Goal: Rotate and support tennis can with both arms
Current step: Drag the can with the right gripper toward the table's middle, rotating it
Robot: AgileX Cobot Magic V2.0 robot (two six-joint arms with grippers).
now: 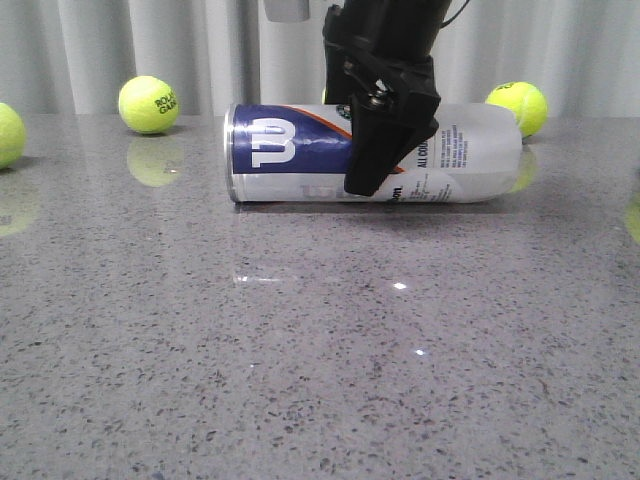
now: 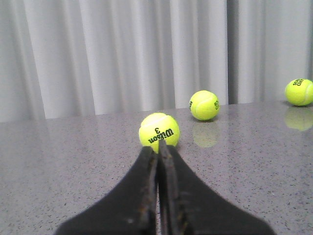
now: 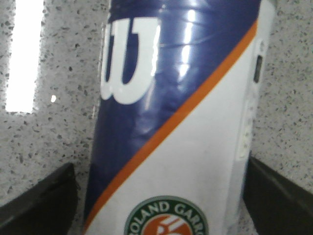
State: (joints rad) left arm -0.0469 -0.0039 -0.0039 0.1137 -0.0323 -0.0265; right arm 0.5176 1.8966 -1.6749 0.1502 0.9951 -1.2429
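Table (image 1: 320,380): grey speckled stone top, glossy, filling the lower front view; pale pleated curtain (image 1: 150,45) behind it.

Tennis can (image 1: 300,155): lies on its side on the table, long axis running 9 to 3 o'clock across the front view, a little above centre. Silver rim end points to 9 o'clock. Navy panel with the white W sits by that end, the orange stripe slants across, white printed label runs toward 3 o'clock. In the right wrist view the can (image 3: 181,122) fills the middle, with the round green-orange emblem at its lower edge.

Right gripper (image 1: 385,150): black, comes down from 12 o'clock over the can's middle. Its jaws are spread apart and straddle the can; in the right wrist view one dark finger (image 3: 41,200) stands on one side and the other on the opposite side. Whether the pads touch the can, I cannot tell.

Left gripper (image 2: 158,152): seen in its own wrist view only, jaws pressed together with nothing between them, well above the table.

Tennis balls: one (image 1: 148,104) at 10 o'clock of the can, near the curtain; one (image 1: 520,106) at 2 o'clock, just beside the can's far end; one (image 1: 8,135) cut by the 9 o'clock edge. In the left wrist view, one ball (image 2: 159,130) printed "Wilson 3" sits just past the closed fingertips, with two more further back.
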